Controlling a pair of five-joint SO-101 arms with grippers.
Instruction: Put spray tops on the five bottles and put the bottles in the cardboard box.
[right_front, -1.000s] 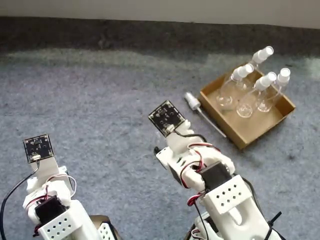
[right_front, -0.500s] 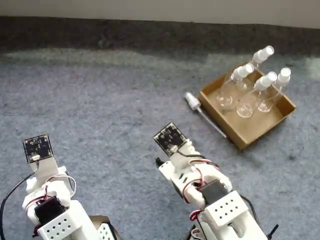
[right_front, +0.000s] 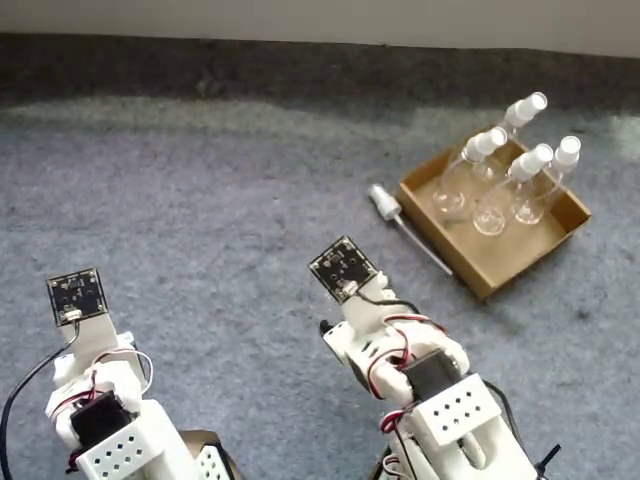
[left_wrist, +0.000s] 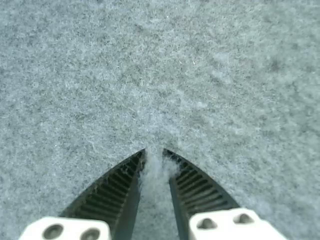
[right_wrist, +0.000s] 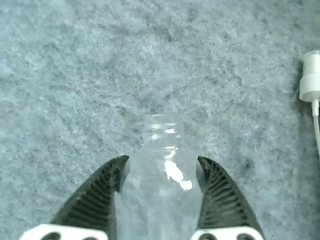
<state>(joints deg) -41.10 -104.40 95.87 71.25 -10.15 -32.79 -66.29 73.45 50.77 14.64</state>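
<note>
The left arm (right_front: 100, 400) is seen folded low at the near left corner of the desk (right_front: 200, 200), which is covered in grey carpet. Its claw (left_wrist: 154, 155) is pointed down at bare carpet and is held narrow, the tips almost meeting, with nothing gripped between them.

The right arm (right_front: 400, 350) is placed near the middle of the near edge and is angled toward the far left, with its wrist camera board uppermost. Its claw (right_wrist: 160, 162) is closed around a clear bottle (right_wrist: 160, 140); the dark ribbed fingers (right_wrist: 100, 195) are pressed against both sides of the body. The bottle is uncapped, and its threaded neck is pointed away from the claw, out over the carpet.

A loose spray top (right_front: 384, 203), white with a long thin tube, is laid on the carpet just left of the cardboard box (right_front: 540, 250).

The box is set at the far right. Four capped bottles (right_front: 460, 180) are leaned inside it, their white tops tilted over the far rim.
</note>
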